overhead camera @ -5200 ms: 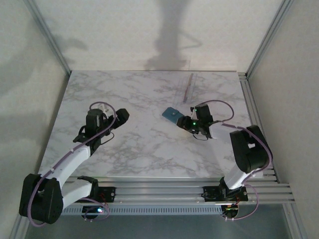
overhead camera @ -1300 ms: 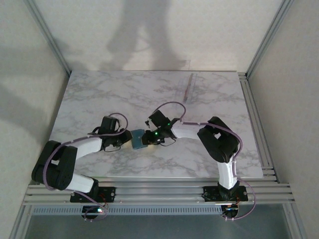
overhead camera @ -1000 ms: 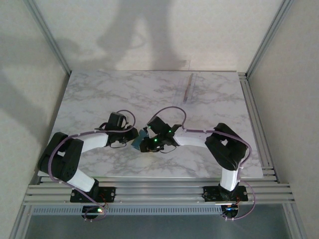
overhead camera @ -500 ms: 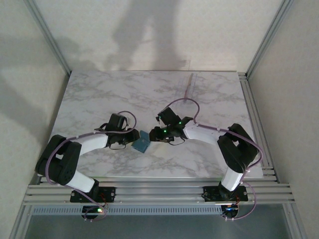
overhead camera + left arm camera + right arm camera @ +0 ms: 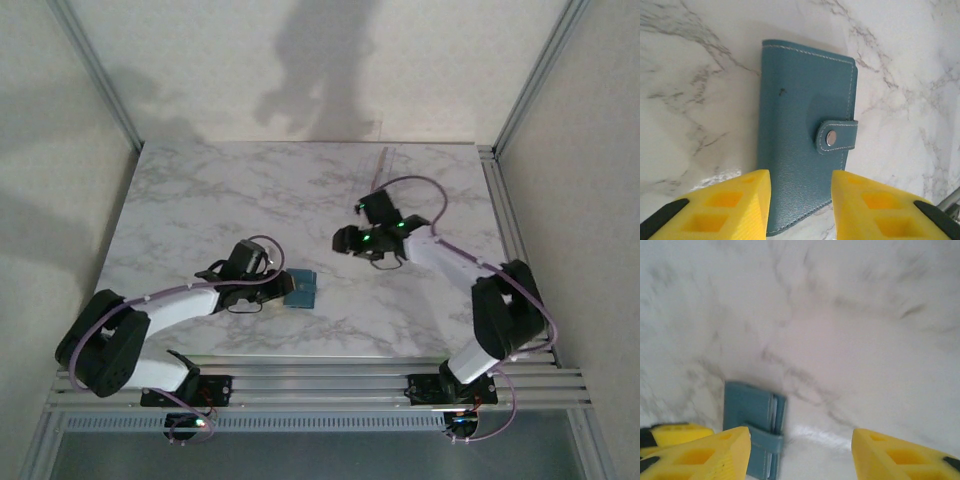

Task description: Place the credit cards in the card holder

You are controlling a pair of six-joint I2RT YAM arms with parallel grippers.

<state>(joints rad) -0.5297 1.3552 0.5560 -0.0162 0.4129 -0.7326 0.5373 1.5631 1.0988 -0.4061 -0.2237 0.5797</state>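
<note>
A small teal folding wallet (image 5: 301, 288) lies shut on the marble table (image 5: 200, 200), its snap strap fastened. My left gripper (image 5: 281, 288) is at its left end. In the left wrist view the left gripper (image 5: 801, 200) is open, its yellow fingers (image 5: 735, 205) over the near end of the wallet (image 5: 800, 125). My right gripper (image 5: 341, 243) hovers open to the upper right, apart from the wallet. In the right wrist view the right gripper (image 5: 800, 452) holds nothing and the wallet (image 5: 751, 432) lies at the lower left. The clear card holder (image 5: 379, 172) lies at the back. The credit cards are hidden.
Metal frame posts (image 5: 95, 75) and white walls enclose the table on three sides. An aluminium rail (image 5: 320, 385) runs along the near edge by the arm bases. Bare marble spreads left and at the back centre.
The right gripper has let go of the wallet and drawn back to the upper right. The wallet now lies flat, slightly further right, and the left gripper has followed it.
</note>
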